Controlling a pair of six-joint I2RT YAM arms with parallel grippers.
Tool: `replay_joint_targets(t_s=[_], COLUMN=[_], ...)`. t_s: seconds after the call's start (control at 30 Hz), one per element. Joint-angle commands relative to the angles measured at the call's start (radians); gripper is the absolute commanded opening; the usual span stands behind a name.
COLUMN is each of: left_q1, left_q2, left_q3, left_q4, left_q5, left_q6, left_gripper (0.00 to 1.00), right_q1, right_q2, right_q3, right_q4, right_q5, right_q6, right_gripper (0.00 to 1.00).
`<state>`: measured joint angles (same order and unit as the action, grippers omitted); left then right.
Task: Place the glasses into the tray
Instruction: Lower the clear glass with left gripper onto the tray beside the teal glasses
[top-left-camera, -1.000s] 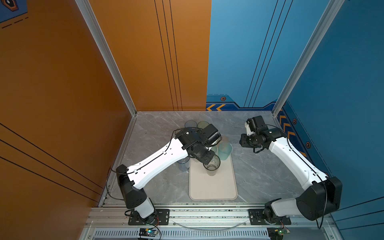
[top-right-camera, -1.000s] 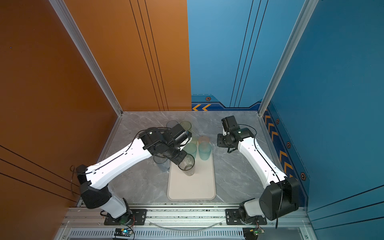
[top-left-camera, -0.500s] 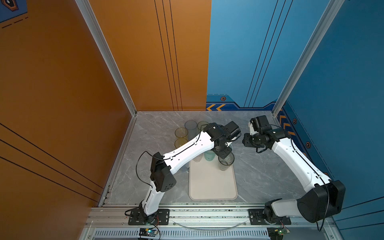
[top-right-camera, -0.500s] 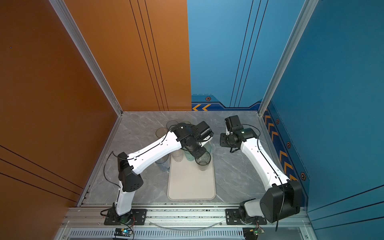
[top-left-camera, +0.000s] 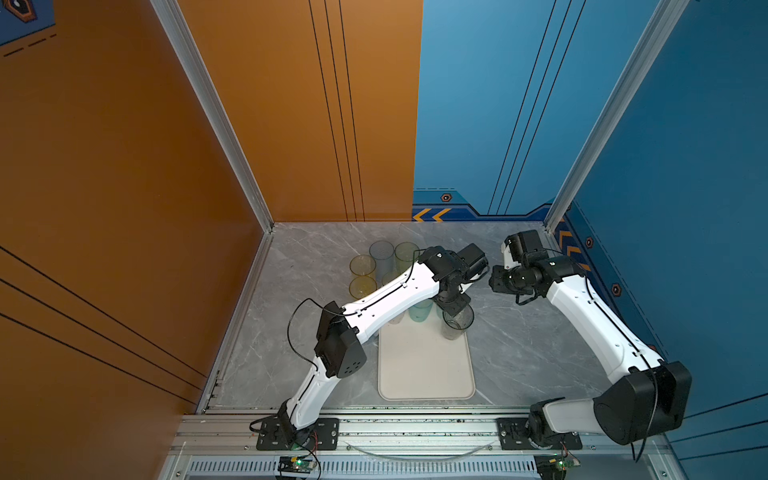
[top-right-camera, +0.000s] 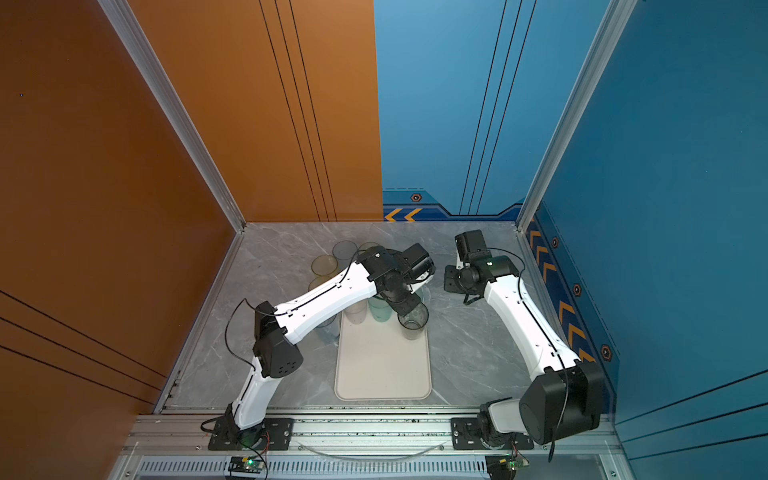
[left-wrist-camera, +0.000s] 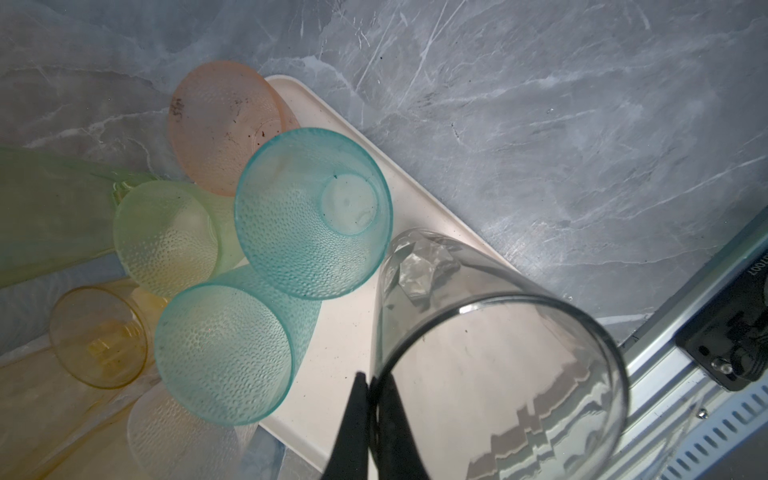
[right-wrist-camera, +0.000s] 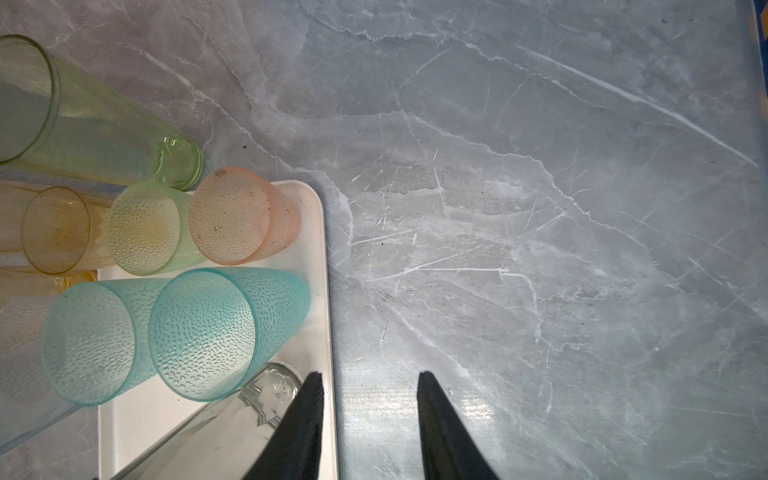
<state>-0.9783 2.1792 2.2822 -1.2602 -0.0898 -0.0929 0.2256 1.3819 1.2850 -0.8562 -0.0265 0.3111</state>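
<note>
My left gripper (left-wrist-camera: 374, 378) is shut on the rim of a clear grey glass (left-wrist-camera: 498, 353), one finger inside and one outside. In both top views this grey glass (top-left-camera: 457, 322) (top-right-camera: 412, 322) is upright over the right edge of the cream tray (top-left-camera: 424, 374) (top-right-camera: 382, 370); whether its base touches I cannot tell. Two teal glasses (left-wrist-camera: 311, 212) (left-wrist-camera: 224, 353), a pink glass (left-wrist-camera: 220, 124) and a frosted green glass (right-wrist-camera: 145, 228) stand at the tray's far end. My right gripper (right-wrist-camera: 370, 374) is open and empty, over the table beside the tray's rim (right-wrist-camera: 326, 249).
More glasses stand on the marble table behind and left of the tray: yellow ones (top-left-camera: 362, 266) (top-left-camera: 363, 286), a grey-blue one (top-left-camera: 381, 251) and a green one (top-left-camera: 406, 251). The left forearm (top-left-camera: 390, 297) reaches across them. Walls enclose three sides.
My left arm has swung right with the grey glass, from the tray's middle to its right edge. The right gripper has shifted slightly and stays open.
</note>
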Motion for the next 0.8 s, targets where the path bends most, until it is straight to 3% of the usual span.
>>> replay_joint_targets(t_s=[0.0,0.77], left_q1=[0.002,0.006], left_q2=[0.024,0.098], left_q3=[0.039,0.098], left_q4=[-0.013,-0.013], left_q5=[-0.005,-0.002], left_q6=[0.022,0.019], left_gripper=[0.00,0.00], right_q1=[-0.008,-0.019], right_q2=[-0.014,0.017], right_q3=[0.005,0.001], right_q4=[-0.033,-0.017], right_q5=[-0.016,-0.033], right_q6=[-0.023,-0.032], right_gripper=[0.37,0.37])
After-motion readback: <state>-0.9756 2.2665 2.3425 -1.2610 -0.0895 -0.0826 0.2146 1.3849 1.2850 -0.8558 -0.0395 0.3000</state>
